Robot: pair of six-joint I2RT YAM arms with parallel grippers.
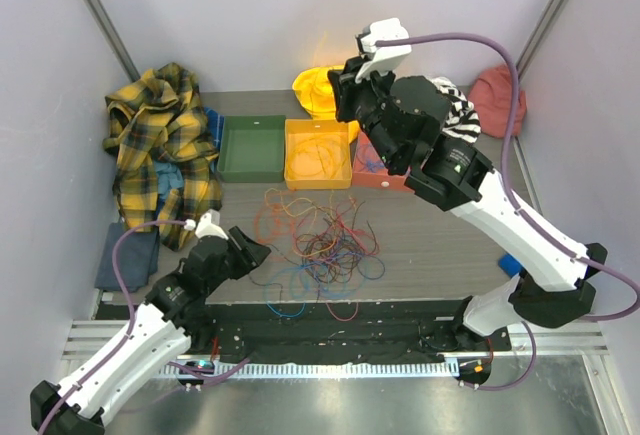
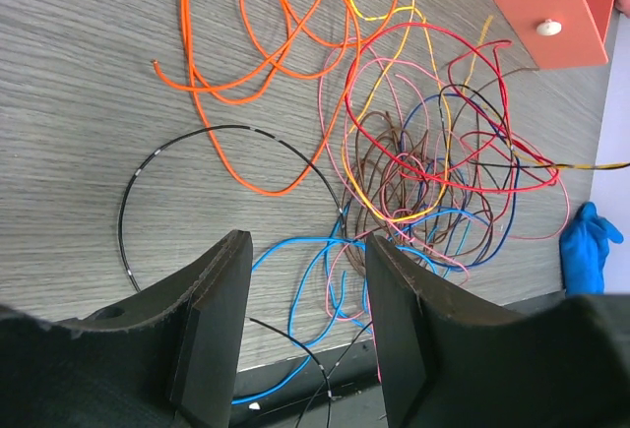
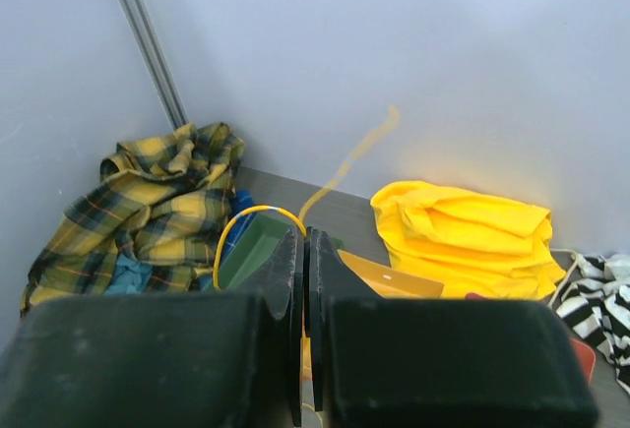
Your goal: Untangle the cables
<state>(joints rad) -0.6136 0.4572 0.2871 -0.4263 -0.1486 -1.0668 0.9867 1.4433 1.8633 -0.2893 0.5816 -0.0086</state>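
We find the cables point(image 1: 320, 240) heaped mid-table toward the near edge, with the left gripper point(image 2: 307, 251) just left of them. Behind the heap three trays stand side by side: left tray point(image 1: 252, 150), middle tray point(image 1: 300, 135) with wire in it, and right tray point(image 1: 365, 179). The right gripper point(image 3: 305, 236) hangs over them. A shirt point(image 1: 160, 135) fills the far-left corner, and a folded cloth point(image 1: 125, 255) lies along the left edge.
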